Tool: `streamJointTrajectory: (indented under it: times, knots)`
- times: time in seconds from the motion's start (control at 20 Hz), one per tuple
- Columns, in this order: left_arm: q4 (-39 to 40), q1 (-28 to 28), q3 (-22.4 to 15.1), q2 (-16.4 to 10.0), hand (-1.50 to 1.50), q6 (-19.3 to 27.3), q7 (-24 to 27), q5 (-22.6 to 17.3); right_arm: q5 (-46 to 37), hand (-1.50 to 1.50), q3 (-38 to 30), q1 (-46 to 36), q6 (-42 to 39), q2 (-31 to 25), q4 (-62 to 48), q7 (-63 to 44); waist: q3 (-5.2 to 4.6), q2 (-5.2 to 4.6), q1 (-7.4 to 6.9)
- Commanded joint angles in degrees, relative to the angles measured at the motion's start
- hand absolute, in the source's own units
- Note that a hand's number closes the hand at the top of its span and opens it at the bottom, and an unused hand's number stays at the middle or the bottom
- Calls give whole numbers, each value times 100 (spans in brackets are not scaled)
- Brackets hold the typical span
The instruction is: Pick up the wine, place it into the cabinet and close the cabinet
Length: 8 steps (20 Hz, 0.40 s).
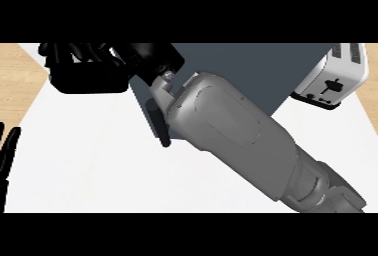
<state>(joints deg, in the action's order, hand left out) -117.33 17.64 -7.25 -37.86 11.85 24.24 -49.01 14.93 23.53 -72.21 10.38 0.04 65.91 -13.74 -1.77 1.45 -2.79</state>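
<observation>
Standing open, cabinet door (153, 112) lies beside the right robot hand (88, 80).

**A:** where's the cam sitting?

**B:** Head height, one view, pointing steeply down at the white counter (88, 165). Pretty close too: the right forearm (236, 135) fills the middle, and the cabinet (251, 65) sits along the top edge.

Smooth grey forearm (229, 135) shell with faint oval panel seams, darker ribbed segment near the elbow, glossy black right hand (148, 56).
</observation>
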Motion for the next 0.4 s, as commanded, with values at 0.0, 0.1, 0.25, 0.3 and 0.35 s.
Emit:
streamJointTrajectory:
  times: [0.0, 0.1, 0.25, 0.3, 0.35]
  knots:
    - [-13, 58, -38, 33, -150, -14, 4, 63, -140, 150, -454, 204, 39, -664, -783, 87, 169, -214, 141]
    - [-41, 128, 111, 10, -150, -122, 82, 3, -348, 150, -307, 354, 29, -731, -948, 446, 165, -223, 90]
    - [-95, -4, 18, 6, -150, -20, -42, 49, -308, 150, -355, 237, -61, -687, -1117, 542, 170, -248, 149]
    - [68, -126, -16, 69, -150, 9, -43, 55, -293, 150, -347, 198, -22, -622, -1051, 469, 168, -236, 274]
    - [18, -16, -120, 164, -150, 44, 34, 133, -326, 150, -302, 62, -5, -569, -1151, 383, 164, -211, 211]
